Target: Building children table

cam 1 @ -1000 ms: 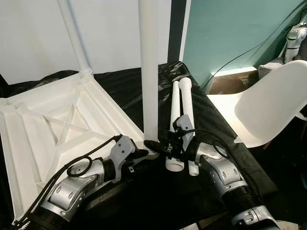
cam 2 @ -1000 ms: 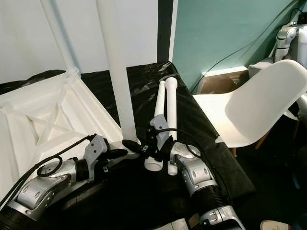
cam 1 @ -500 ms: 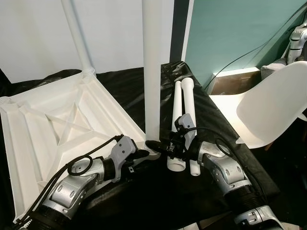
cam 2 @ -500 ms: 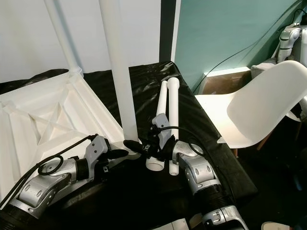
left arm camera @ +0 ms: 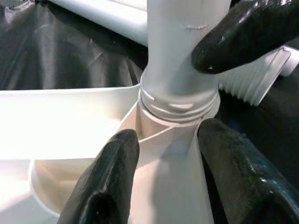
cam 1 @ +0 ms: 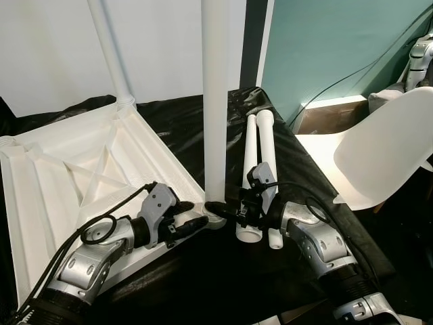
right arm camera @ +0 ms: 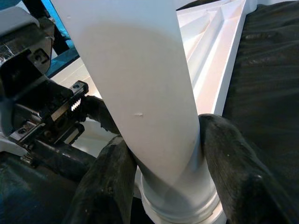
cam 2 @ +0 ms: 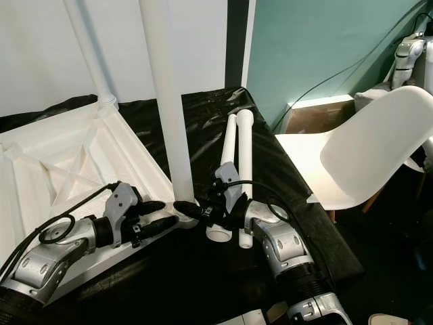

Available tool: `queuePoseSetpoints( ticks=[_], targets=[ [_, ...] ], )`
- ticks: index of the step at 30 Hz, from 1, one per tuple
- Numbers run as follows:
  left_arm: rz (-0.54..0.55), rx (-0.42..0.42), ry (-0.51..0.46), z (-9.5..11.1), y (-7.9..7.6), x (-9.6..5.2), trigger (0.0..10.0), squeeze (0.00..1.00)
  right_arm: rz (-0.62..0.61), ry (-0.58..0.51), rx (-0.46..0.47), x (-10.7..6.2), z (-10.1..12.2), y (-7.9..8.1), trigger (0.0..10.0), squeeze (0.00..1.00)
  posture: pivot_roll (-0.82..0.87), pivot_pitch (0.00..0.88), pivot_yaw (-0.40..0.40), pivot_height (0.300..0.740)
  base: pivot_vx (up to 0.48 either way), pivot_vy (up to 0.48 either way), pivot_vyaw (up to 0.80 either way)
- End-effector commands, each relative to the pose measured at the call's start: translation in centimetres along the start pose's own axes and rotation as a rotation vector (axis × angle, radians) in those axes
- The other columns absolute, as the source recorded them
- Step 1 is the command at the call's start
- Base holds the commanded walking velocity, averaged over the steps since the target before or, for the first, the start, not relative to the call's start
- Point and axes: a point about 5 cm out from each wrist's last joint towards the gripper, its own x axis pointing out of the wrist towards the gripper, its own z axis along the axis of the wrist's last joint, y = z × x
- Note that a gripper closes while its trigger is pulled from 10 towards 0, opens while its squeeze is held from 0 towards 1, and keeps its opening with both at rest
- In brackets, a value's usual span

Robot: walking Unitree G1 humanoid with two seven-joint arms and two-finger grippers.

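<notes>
The white table top lies upside down on a black cloth. One white leg stands upright in its near right corner socket; a second leg stands at the far corner. My right gripper is shut on the near leg just above the socket. My left gripper is open, its fingers straddling the corner below the socket. Two loose legs lie side by side on the cloth to the right.
A white chair stands close on the right, beyond the edge of the black cloth. A teal wall and a brown box are behind it. Part of another robot shows at the far right.
My left arm has stayed close to the leg's base. The right gripper keeps its hold on the upright leg.
</notes>
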Motion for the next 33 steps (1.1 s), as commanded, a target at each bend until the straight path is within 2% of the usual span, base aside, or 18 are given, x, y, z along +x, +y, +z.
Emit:
queuePoseSetpoints(
  ticks=[1, 3, 4, 6, 8, 12, 13, 14, 15, 16, 17, 18, 19, 20, 21, 22, 23, 33],
  targets=[
    [-0.056, -0.03, 0.074, -1.4, -0.8, -0.2, 10.0, 0.0, 0.09, -0.022, 0.045, 0.4, 0.0, 0.9, 10.0, 0.0, 0.05, 0.0, -0.019, 0.74, 0.0, 0.0, 0.0],
    [-0.056, -0.03, 0.074, -1.4, -0.8, -0.2, 10.0, 0.0, 0.09, -0.022, 0.045, 0.4, 0.0, 0.9, 10.0, 0.0, 0.05, 0.0, -0.019, 0.74, 0.0, 0.0, 0.0],
    [-0.094, -0.05, 0.071, -1.4, -1.3, -0.2, 10.0, 0.0, 0.089, -0.022, 0.041, 0.3, 0.1, 0.9, 10.0, 0.0, 0.05, 0.0, -0.019, 0.74, 0.0, 0.0, 0.0],
    [-0.094, -0.05, 0.071, -1.4, -1.3, -0.2, 10.0, 0.0, 0.089, -0.022, 0.041, 0.3, 0.1, 0.9, 10.0, 0.0, 0.05, 0.0, -0.019, 0.74, 0.0, 0.0, 0.0],
    [-0.135, -0.077, 0.059, -1.4, -2.0, -0.2, 10.0, 0.0, 0.086, -0.021, 0.039, 0.2, 0.1, 0.8, 10.0, 0.0, 0.05, 0.0, -0.02, 0.74, 0.0, 0.0, 0.0],
    [-0.144, -0.083, 0.058, -1.3, -2.2, -0.2, 10.0, 0.0, 0.085, -0.02, 0.039, 0.2, 0.1, 0.8, 10.0, 0.0, 0.05, 0.0, -0.021, 0.74, 0.0, 0.0, 0.0],
    [-0.155, -0.083, 0.059, -1.3, -2.5, 0.0, 8.8, 0.0, 0.081, -0.02, 0.038, 0.3, 0.2, 0.8, 10.0, 0.0, 0.05, 0.0, -0.021, 0.74, 0.0, 0.0, 0.0],
    [-0.155, -0.083, 0.059, -1.3, -2.5, 0.0, 8.8, 0.0, 0.081, -0.02, 0.038, 0.3, 0.2, 0.8, 10.0, 0.0, 0.05, 0.0, -0.021, 0.74, 0.0, 0.0, 0.0],
    [-0.17, -0.084, 0.064, -1.4, -2.9, 0.2, 6.6, 0.0, 0.079, -0.02, 0.036, 0.3, 0.2, 0.8, 10.0, 0.0, 0.05, 0.0, -0.021, 0.74, 0.0, 0.0, 0.0],
    [-0.168, -0.072, 0.09, -1.7, -3.1, 0.6, 4.8, 0.0, 0.077, -0.022, 0.035, 0.4, 0.3, 0.8, 10.0, 0.0, 0.06, 0.0, -0.022, 0.74, 0.0, 0.0, 0.0],
    [-0.168, -0.072, 0.09, -1.7, -3.1, 0.6, 4.8, 0.0, 0.077, -0.022, 0.035, 0.4, 0.3, 0.8, 10.0, 0.0, 0.06, 0.0, -0.022, 0.74, 0.0, 0.0, 0.0],
    [-0.142, -0.051, 0.15, -2.5, -3.0, 1.0, 5.0, 0.0, 0.078, -0.024, 0.034, 0.5, 0.4, 0.8, 10.0, 0.0, 0.06, 0.0, -0.022, 0.74, 0.0, 0.0, 0.0],
    [-0.142, -0.051, 0.15, -2.5, -3.0, 1.0, 5.0, 0.0, 0.078, -0.024, 0.034, 0.5, 0.4, 0.8, 10.0, 0.0, 0.06, 0.0, -0.022, 0.74, 0.0, 0.0, 0.0],
    [-0.112, -0.029, 0.209, -3.2, -2.7, 1.4, 4.5, 0.0, 0.077, -0.028, 0.026, 0.6, 0.6, 0.9, 10.0, 0.0, 0.06, 0.0, -0.021, 0.74, 0.0, 0.0, 0.0],
    [-0.092, -0.012, 0.248, -3.7, -2.5, 1.6, 4.5, 0.0, 0.077, -0.031, 0.02, 0.6, 0.7, 0.9, 10.0, 0.0, 0.06, 0.0, -0.021, 0.74, 0.0, 0.0, 0.0],
    [-0.092, -0.012, 0.248, -3.7, -2.5, 1.6, 4.5, 0.0, 0.077, -0.031, 0.02, 0.6, 0.7, 0.9, 10.0, 0.0, 0.06, 0.0, -0.021, 0.74, 0.0, 0.0, 0.0],
    [-0.07, -0.003, 0.271, -3.9, -2.2, 1.8, 0.0, 0.0, 0.073, -0.034, 0.013, 0.7, 0.8, 0.9, 10.0, 0.0, 0.06, 0.0, -0.021, 0.74, 0.0, 0.0, 0.0],
    [-0.11, -0.004, 0.28, -3.7, -2.4, 2.0, 0.0, 0.0, 0.032, -0.03, -0.058, 0.7, 1.5, 0.1, 10.0, 0.0, 0.04, 0.0, -0.015, 0.74, 0.0, 0.0, 0.0]
  ],
)
